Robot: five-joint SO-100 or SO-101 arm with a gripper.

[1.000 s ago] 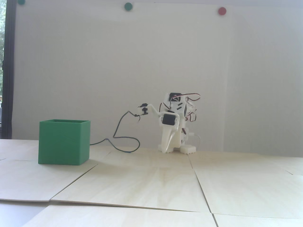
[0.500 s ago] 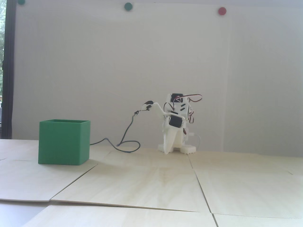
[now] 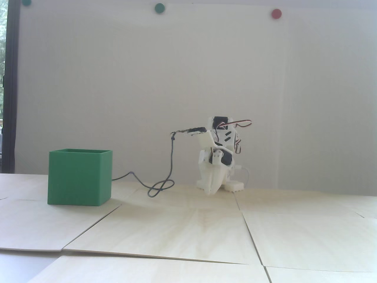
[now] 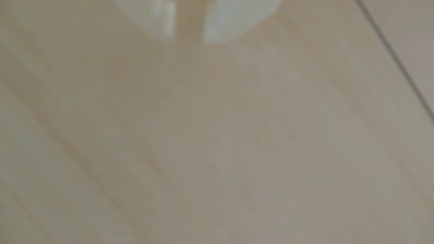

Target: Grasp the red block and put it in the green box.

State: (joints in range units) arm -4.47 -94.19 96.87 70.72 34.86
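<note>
Gripper [image 4: 189,40] slightly parted above bare table [image 4: 211,140], panel seam [image 4: 399,58] right.

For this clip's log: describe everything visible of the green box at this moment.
The green box shows only in the fixed view. It is a plain matte green cube with thin walls and an open top, seemingly plastic. It stands upright on the pale wooden table, left of the white arm, which is well clear of it. A dark cable emerges from behind its right edge; contact cannot be judged. Its inside is hidden from this low angle.
</note>
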